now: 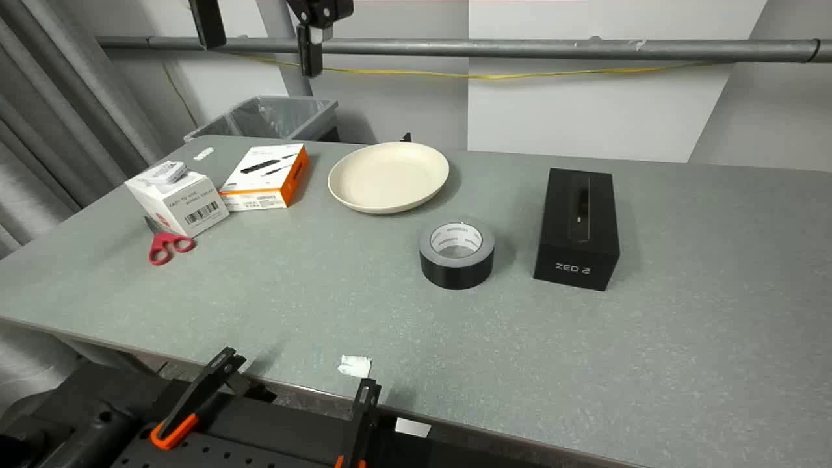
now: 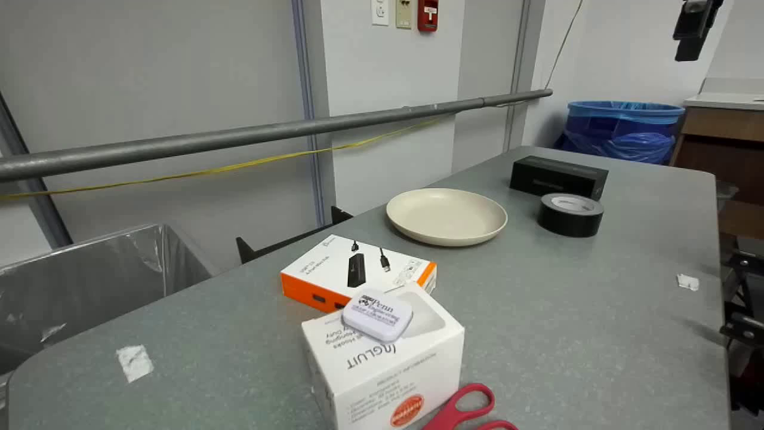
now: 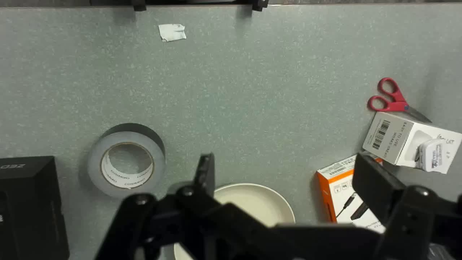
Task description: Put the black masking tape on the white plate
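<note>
The black masking tape (image 1: 457, 270) lies flat on the grey table, with a grey top face and white printed core. It also shows in an exterior view (image 2: 570, 222) and in the wrist view (image 3: 126, 139). The cream-white plate (image 1: 389, 177) lies beside it, apart from it; it shows in an exterior view (image 2: 446, 216) and, partly hidden by the gripper, in the wrist view (image 3: 258, 204). My gripper (image 1: 261, 60) is open and empty, high above the table. Its fingers stand wide apart in the wrist view (image 3: 283, 162). In an exterior view only part of the gripper (image 2: 692, 36) shows.
A black box (image 1: 577, 227) stands close to the tape. A white and orange box (image 1: 263, 177), a white box (image 1: 185, 203) with a small white case on it, and red scissors (image 1: 170, 246) are on the plate's other side. Clamps (image 1: 364, 416) sit at the table's edge.
</note>
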Controlling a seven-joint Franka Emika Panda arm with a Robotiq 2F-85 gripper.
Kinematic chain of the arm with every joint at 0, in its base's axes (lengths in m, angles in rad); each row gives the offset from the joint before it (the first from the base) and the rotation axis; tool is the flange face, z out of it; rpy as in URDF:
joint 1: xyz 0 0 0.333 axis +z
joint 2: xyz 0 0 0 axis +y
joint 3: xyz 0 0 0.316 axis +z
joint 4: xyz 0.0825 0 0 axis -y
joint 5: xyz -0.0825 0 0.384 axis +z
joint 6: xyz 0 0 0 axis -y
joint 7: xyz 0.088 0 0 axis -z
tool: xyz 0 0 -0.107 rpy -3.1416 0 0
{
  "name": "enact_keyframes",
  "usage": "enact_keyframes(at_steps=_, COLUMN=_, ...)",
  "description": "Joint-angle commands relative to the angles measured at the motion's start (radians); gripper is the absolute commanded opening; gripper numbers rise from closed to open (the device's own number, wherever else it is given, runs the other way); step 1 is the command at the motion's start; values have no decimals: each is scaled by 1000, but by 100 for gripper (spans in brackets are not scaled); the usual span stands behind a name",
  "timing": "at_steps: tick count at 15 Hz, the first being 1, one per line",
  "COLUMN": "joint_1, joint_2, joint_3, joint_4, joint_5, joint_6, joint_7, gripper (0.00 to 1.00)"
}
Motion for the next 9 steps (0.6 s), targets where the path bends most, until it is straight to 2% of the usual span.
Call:
enact_keyframes(at_steps=1, joint_1=-11, joint_2=1, joint_3=10, joint_4=2, joint_5=5, joint_6=-3, joint_7=-5, gripper=100)
enact_keyframes(at_steps=5, joint_1=-14, joint_2=50, joint_3=33, joint_4=-6, joint_5=-10, joint_6=85, joint_7=16, gripper=100)
enact_keyframes(at_steps=9, joint_1=-37, joint_2=226, joint_3=57, joint_4=-7, joint_5=-55, joint_6=329, joint_7=78, gripper=100)
